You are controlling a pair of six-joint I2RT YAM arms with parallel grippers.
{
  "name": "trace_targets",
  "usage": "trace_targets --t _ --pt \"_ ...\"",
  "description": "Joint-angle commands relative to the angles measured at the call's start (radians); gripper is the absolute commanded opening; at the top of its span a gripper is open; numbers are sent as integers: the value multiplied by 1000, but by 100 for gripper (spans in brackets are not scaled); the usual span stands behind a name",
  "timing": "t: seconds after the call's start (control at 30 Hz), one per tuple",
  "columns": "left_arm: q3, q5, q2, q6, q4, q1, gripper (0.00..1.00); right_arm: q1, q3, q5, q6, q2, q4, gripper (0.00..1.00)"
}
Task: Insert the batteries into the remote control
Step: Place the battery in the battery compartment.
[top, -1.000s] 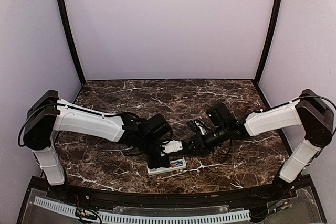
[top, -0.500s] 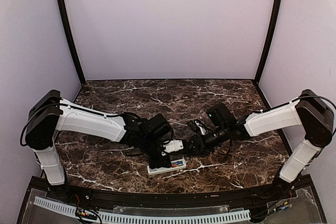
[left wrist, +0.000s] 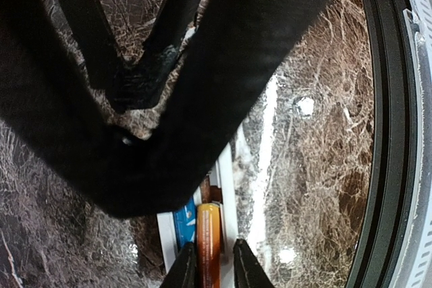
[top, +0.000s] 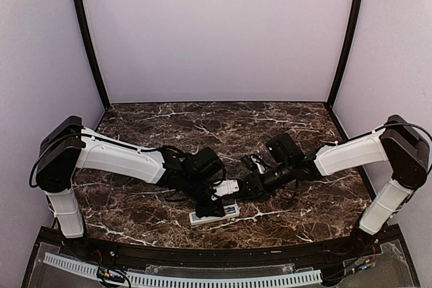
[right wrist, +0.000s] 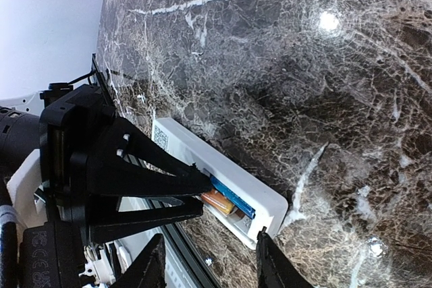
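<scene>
On the marble table [top: 135,200], near its front edge, lies the remote control [right wrist: 189,150], recess up. My right gripper [right wrist: 209,261] stands half-spread and empty at its end. My left gripper [left wrist: 214,268] sits narrow astride the orange battery [left wrist: 208,234], beside the blue battery [right wrist: 233,197]; whether it grips, I cannot tell.

A table [top: 202,123] topped in dark brown marble with white veins stands in a booth. Behind it is a plain pale lilac back wall [top: 216,32], with side walls [top: 34,38] of the same shade on either hand and a thin black post [top: 88,38] rising from each far corner. Along the table's near edge runs a curved black rim [top: 202,255] with a white slotted strip [top: 182,279] just below it. The walls are lit softly and evenly, and the polished top shows small bright glints [right wrist: 329,21].
</scene>
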Motion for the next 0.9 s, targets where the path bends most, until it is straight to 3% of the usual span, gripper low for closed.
trace_targets --t 0.0,0.5,0.87 --pt "-1 1 13 -4 -20 -7 19 2 -9 -8 3 -16 25 43" --pt "-26 -22 -108 -3 3 -4 42 0 5 43 -12 -45 -27 43" --pt "-245 -73 -296 -42 86 -3 65 9 40 135 -26 -77 -130 42"
